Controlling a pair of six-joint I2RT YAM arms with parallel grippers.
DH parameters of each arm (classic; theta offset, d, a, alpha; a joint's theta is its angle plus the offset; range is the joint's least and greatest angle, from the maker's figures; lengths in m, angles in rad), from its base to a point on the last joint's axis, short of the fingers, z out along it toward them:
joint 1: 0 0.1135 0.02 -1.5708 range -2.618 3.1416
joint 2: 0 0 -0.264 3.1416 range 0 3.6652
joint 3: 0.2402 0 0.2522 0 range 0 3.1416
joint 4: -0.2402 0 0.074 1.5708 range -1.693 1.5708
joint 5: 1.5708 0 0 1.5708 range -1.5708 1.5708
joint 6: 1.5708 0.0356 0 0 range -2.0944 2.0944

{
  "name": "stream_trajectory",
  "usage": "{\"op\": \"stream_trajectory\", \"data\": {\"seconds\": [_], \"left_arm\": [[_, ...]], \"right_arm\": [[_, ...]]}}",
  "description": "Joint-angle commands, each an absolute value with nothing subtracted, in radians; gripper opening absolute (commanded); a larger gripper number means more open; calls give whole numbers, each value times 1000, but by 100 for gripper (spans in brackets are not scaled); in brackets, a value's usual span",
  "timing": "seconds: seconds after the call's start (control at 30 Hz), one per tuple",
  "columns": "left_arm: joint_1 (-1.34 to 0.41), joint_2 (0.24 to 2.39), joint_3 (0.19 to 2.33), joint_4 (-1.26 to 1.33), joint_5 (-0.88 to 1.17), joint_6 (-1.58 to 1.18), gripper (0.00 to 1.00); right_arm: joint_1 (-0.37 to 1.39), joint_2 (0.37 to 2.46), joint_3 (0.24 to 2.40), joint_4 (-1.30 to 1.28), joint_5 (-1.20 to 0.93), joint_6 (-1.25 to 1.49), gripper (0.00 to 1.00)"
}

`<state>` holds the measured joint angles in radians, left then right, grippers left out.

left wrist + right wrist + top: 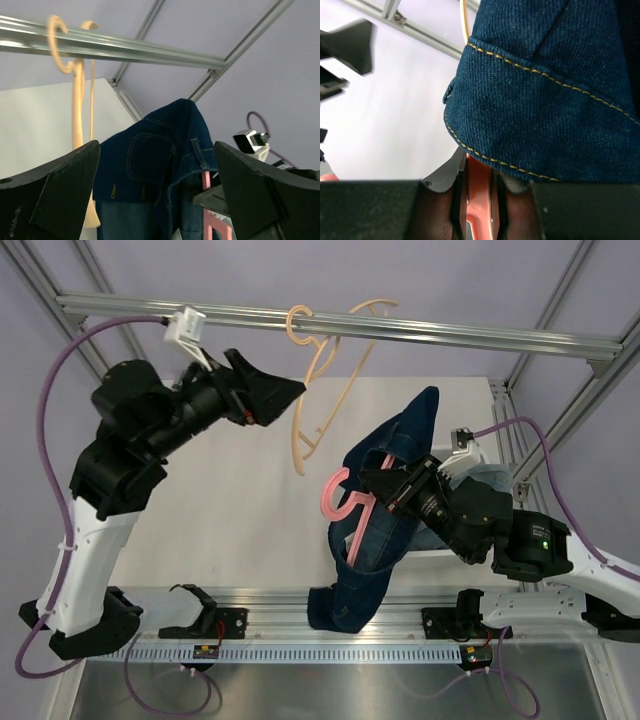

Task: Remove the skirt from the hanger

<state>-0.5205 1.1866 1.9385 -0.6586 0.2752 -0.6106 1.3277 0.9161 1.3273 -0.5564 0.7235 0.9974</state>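
Observation:
A dark blue denim skirt (385, 510) hangs on a pink hanger (345, 502) held in the air over the right of the table. My right gripper (385, 490) is shut on the pink hanger (480, 197), with the skirt's hem (545, 100) draped just above the jaws. My left gripper (285, 390) is open and empty, raised at the upper left and apart from the skirt. In the left wrist view the skirt (160, 175) and pink hanger (212, 220) show between its two fingers (55, 195).
An empty cream hanger (325, 370) hangs from the metal rail (420, 332) across the top, between my left gripper and the skirt; it also shows in the left wrist view (77, 100). The white table (230, 500) lies below. Frame posts stand at the right.

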Motion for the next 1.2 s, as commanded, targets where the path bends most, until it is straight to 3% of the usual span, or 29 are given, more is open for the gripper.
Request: {"op": "stream_trajectory", "data": {"seconds": [0.0,0.1,0.3,0.43,0.63,0.83,1.17], "left_arm": [[-663,1119,1915,-712,-60,-456,99],[-663,964,1717,-588,-37,-466,99],[-731,882,1559,-612,130,-518,99],[-892,830,1441,-632,5,-517,99],[-1190,899,1476,-753,-297,-491,99],[-1416,925,1474,-775,-514,-401,99],[-1454,896,1309,-652,-428,-331,99]], "right_arm": [[1327,873,1364,-553,851,1001,0],[1327,833,1351,-578,877,1005,0],[1313,808,1344,-571,899,973,0],[1284,836,1351,-523,902,939,0],[1091,879,1298,-419,778,1029,0],[1048,939,1368,-390,726,1023,0],[1048,931,1460,-451,735,1011,0]]}}
